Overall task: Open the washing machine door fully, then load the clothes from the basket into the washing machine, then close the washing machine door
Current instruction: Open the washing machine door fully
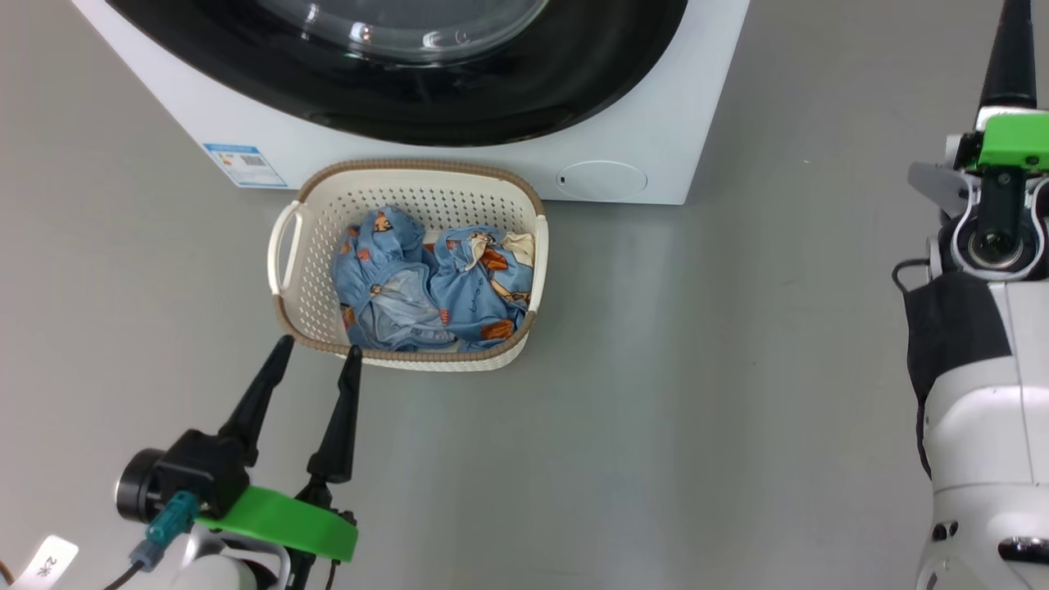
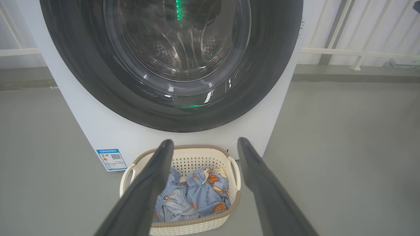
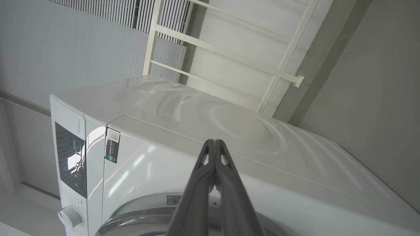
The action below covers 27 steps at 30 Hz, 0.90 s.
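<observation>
The white washing machine [image 1: 656,139] stands at the top of the head view, its glossy black round door [image 1: 459,98] lying flush against the front. On the floor before it sits the cream basket [image 1: 315,246] holding the light-blue printed clothes [image 1: 426,287]. My left gripper [image 1: 318,351] is open, its tips just short of the basket's near left corner, with nothing between them. In the left wrist view that gripper [image 2: 205,141] frames the basket [image 2: 193,226], the clothes [image 2: 203,193] and the door [image 2: 177,111]. My right gripper [image 1: 1010,49] is raised at the far right; its fingers [image 3: 215,141] are pressed together, empty, beside the machine's upper front corner [image 3: 229,124].
A blue sticker [image 1: 244,164] and a round filter cap [image 1: 601,179] mark the machine's lower front. Grey floor [image 1: 697,393] spreads right of the basket. My pale right forearm [image 1: 983,410] fills the right edge. The control panel [image 3: 70,160] and a knob [image 3: 69,216] face the right wrist camera.
</observation>
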Available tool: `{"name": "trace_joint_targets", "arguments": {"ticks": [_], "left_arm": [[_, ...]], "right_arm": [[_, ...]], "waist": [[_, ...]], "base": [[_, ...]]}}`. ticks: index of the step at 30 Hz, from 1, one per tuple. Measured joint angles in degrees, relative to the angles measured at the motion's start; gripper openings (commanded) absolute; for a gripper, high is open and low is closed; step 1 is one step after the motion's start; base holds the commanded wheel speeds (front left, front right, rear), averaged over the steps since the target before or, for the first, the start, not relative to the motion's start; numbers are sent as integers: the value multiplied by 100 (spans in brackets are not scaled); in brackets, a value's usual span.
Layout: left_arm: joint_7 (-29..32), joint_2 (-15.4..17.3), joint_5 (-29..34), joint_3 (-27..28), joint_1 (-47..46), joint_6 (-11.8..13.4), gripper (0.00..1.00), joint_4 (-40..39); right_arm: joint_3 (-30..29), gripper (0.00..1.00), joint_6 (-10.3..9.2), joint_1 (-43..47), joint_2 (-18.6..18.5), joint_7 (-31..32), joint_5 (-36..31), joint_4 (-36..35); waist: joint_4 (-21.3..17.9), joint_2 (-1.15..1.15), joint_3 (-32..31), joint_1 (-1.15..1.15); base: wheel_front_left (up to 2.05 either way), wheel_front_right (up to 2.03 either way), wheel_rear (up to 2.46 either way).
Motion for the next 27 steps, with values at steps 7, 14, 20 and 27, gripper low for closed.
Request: {"name": "trace_joint_targets", "arguments": {"ticks": [7, 14, 20, 27], "left_arm": [[0, -9, -75, -109, -94, 0, 100, 23], [0, -25, -96, -189, -185, 0, 100, 29], [0, -55, -137, -275, -293, 0, 100, 47], [0, -102, -234, -318, -341, 0, 100, 51]], "right_arm": [[-172, 0, 0, -524, 24, 635, 657, 626], [-147, 0, 0, -1196, 4, 1374, 760, 1267], [-77, 0, 0, -1729, -122, 1894, 641, 1709], [38, 0, 0, -2385, -235, 2457, 396, 2207]], "waist": [[49, 0, 117, 0], [131, 0, 234, 0], [217, 0, 333, 0], [345, 0, 455, 0]], "base": [[0, 0, 0], [0, 0, 0], [0, 0, 0], [0, 0, 0]]}}
